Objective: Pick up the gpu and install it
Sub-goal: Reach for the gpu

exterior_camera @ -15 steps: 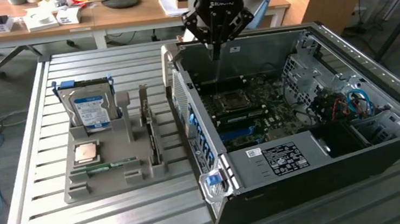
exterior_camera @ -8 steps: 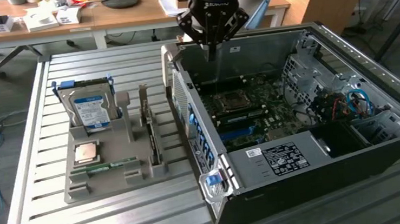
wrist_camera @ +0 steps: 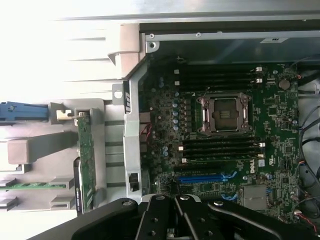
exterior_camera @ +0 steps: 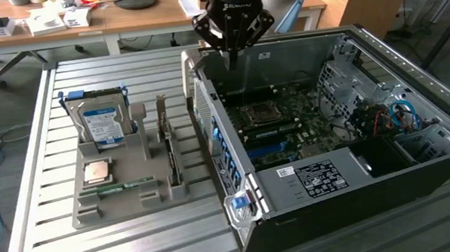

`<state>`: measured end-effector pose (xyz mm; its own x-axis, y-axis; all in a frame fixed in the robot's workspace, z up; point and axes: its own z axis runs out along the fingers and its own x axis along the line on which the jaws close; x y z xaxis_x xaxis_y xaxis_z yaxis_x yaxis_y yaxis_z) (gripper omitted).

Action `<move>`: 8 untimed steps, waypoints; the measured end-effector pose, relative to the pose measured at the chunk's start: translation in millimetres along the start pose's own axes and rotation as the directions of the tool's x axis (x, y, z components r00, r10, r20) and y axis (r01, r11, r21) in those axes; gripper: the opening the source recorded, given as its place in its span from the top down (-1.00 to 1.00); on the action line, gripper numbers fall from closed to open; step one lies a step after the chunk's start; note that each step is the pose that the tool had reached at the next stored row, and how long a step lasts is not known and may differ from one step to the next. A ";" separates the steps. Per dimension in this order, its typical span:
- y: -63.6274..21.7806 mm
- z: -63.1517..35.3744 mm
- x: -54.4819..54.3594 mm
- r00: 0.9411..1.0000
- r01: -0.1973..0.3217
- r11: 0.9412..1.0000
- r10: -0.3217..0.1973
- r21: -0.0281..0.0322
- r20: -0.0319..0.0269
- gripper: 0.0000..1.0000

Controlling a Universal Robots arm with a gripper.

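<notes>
The black end effector [exterior_camera: 233, 59] hangs over the back edge of the open grey metal computer case [exterior_camera: 416, 72]. Its fingers are pressed together to a point and grip nothing. In the wrist view the end effector [wrist_camera: 175, 207] sits above the green motherboard [wrist_camera: 280, 115], close to the blue expansion slot [wrist_camera: 205, 177]. The silver processor socket [wrist_camera: 223, 113] lies further in.

The thin flat green circuit-board gpu [exterior_camera: 172, 161] stands on its edge in a slot of the grey plastic holder tray [exterior_camera: 86, 214] (its narrow silver bracket points up at the far end). The tray rests on the slatted metal bench [exterior_camera: 137, 243], just beside the case on the exterior view's left. The gpu is apart from the end effector. In the wrist view the gpu [wrist_camera: 86, 165] shows as a narrow green strip alongside the case's outer wall.

In the same tray, the boxy hard drive with a blue-white label [exterior_camera: 102, 121] stands upright further to the exterior view's left. A small narrow green memory stick [exterior_camera: 120, 187] lies near the tray's front.
</notes>
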<state>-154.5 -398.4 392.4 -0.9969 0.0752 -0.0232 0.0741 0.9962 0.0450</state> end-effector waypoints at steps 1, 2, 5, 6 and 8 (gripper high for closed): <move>-0.1 0.1 1.1 1.000 0.000 1.000 0.000 0.000 0.000 0.79; -0.2 0.2 2.2 1.000 0.000 1.000 0.000 0.000 0.000 0.79; -0.4 0.4 4.8 1.000 0.000 1.000 0.000 0.000 0.000 0.79; -0.4 0.4 5.7 1.000 0.000 1.000 0.000 0.000 0.000 0.79; -0.6 0.5 7.7 1.000 0.000 1.000 0.000 0.000 0.000 0.79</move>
<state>-162.2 -398.4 391.7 -0.9969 0.0753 -0.0232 0.0742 0.9962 0.0451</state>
